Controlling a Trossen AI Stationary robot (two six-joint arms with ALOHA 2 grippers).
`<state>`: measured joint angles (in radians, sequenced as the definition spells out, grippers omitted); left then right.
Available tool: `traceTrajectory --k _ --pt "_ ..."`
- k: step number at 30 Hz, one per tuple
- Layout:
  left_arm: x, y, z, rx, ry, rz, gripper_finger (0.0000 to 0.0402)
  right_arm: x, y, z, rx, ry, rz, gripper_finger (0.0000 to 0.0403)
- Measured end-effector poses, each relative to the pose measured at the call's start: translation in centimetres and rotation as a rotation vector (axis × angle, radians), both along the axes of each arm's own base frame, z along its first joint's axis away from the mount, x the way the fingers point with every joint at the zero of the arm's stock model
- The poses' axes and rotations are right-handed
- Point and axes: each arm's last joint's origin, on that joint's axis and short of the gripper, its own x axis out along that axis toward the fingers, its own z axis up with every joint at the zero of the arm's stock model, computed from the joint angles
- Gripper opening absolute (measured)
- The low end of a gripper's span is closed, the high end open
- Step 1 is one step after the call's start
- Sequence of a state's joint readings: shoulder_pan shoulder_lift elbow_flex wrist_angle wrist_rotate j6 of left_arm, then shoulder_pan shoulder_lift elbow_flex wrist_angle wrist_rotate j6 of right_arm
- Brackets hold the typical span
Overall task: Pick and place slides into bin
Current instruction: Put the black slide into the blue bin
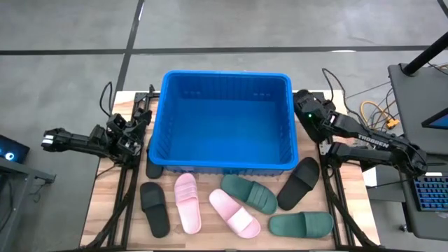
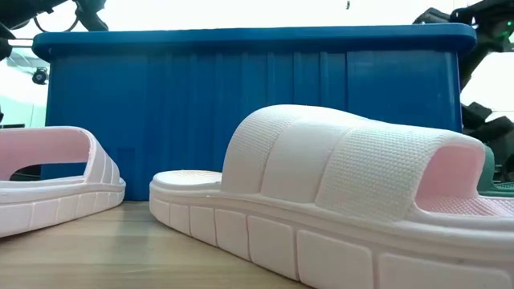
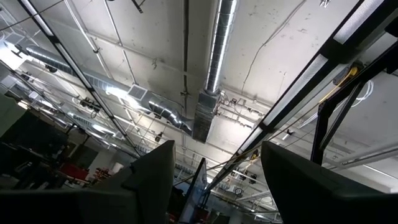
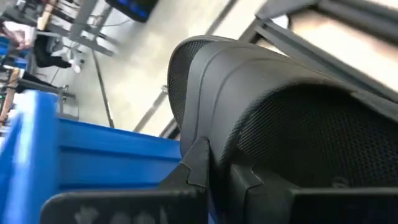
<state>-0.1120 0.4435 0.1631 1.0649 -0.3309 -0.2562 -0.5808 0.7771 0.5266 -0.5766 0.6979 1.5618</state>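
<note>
The blue bin (image 1: 225, 122) is seen empty; seven slides are left on the table (image 1: 105, 210) before it; a black slide (image 4: 292, 118) is clamped in the right pincer (image 4: 211, 174) beside the bin; the left pincer (image 3: 217, 180) is held open, parked aside.

two dark jointed arms (image 1: 364, 143), white lettering, black cables
</note>
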Motion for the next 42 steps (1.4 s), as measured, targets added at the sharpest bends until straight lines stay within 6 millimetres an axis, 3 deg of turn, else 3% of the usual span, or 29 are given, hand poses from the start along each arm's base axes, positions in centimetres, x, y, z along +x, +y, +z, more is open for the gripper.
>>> traceTrajectory --k 14,23,28,34,42 --pt "0.1 0.0 0.0 0.000 0.003 0.000 0.0222 0.0 -0.2 8.1 -0.174 0.183 0.140 0.0012" --pt "1.0 -0.1 -0.3 -0.007 0.061 0.013 0.0222 -0.2 0.5 14.6 -0.315 0.215 0.423 0.0012" --pt "2.3 -0.2 1.1 0.004 0.129 0.022 0.0222 -0.1 1.1 17.2 -0.405 0.158 0.630 0.0013" --pt "4.4 -0.4 4.6 0.038 0.269 0.036 0.0222 0.7 1.1 18.7 -0.461 0.167 0.818 0.0013" --pt "7.7 -0.8 7.7 0.024 0.400 -0.004 0.0222 3.6 1.0 18.2 -0.466 0.233 1.060 0.0013"
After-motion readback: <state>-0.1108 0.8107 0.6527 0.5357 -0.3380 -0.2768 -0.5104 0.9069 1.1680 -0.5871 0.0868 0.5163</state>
